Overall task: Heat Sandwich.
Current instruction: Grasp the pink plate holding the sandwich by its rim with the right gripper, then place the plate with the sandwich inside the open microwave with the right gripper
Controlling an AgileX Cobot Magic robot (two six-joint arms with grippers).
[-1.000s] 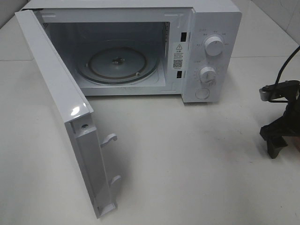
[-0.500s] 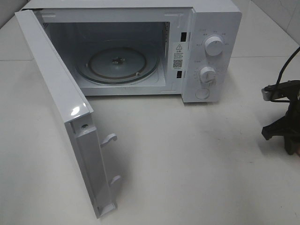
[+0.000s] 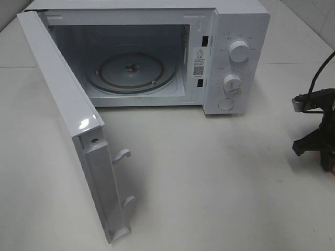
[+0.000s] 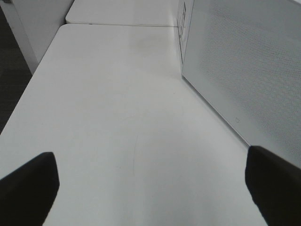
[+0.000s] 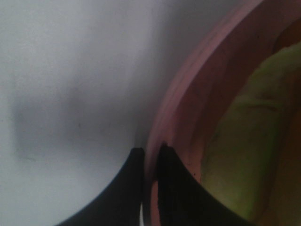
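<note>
In the right wrist view my right gripper [image 5: 149, 153] is shut on the rim of the round pink dish [image 5: 188, 94], one finger outside the rim and one inside. The sandwich [image 5: 244, 141], a blurred pale yellow piece, lies in the dish. The exterior high view shows only the right arm [image 3: 316, 130] at the right edge of the table; dish and sandwich fall outside that view. My left gripper [image 4: 150, 188] is open above bare table, its fingers [image 4: 28, 188] wide apart with nothing between them.
The white microwave [image 3: 238, 31] stands at the back with its door [image 3: 63, 104] swung wide open toward the front left. Its glass turntable [image 3: 131, 70] is bare. The door's outer face [image 4: 249, 66] stands close beside my left gripper.
My right gripper has closed from open onto the pink dish's rim, and its fingers have slipped further toward the right edge of the exterior view. The left gripper has not moved.
</note>
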